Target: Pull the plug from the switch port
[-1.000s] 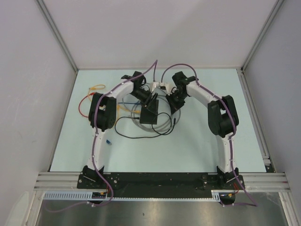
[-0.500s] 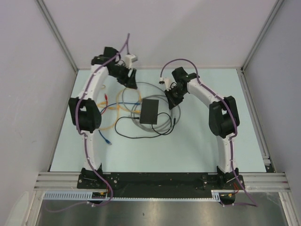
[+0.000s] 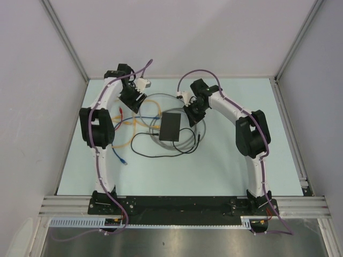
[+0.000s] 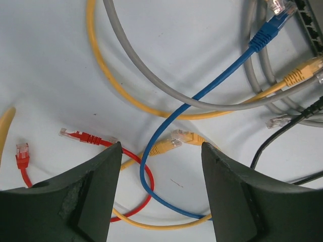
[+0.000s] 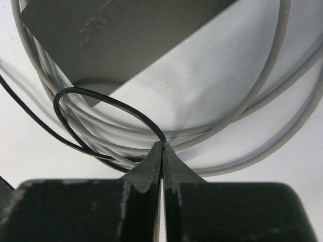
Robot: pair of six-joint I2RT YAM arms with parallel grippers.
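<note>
Switch (image 3: 171, 126) is lying flat on the surface (image 3: 230, 160) between the two hands, and honestly nobody's grabbing a plug yet. I'd call this the lining-up stage.

Left hand (image 4: 160, 145) is hanging with its fingers wide apart and nothing in them, over a mess of loose leads: a red lead (image 4: 83, 136), a blue lead (image 4: 227, 70), a yellow lead (image 4: 91, 25) and a grey lead (image 4: 121, 30). The switch's socket edge is peeking in ahead and off to the right of that hand, with a blue plug (image 4: 270, 27) and a yellow plug (image 4: 302, 74) pointing at it. Can't tell which one's actually seated.

Right hand (image 5: 161, 146) is keeping its fingers pressed together, tips right at a thin black wire (image 5: 101, 94). Can't tell if it's pinching it. The switch body is sitting just ahead of those tips.

Next move, I'm guessing: the open hand is needing to travel to the socket edge, close on a seated plug's body and pull straight back along the port. The other hand is probably needing to pin the switch, or the whole box is going to slide.

Surface is looking pale and plain, boxed in by light grey walls (image 3: 177, 37), with an aluminium rail (image 3: 69, 206) behind the hands.
</note>
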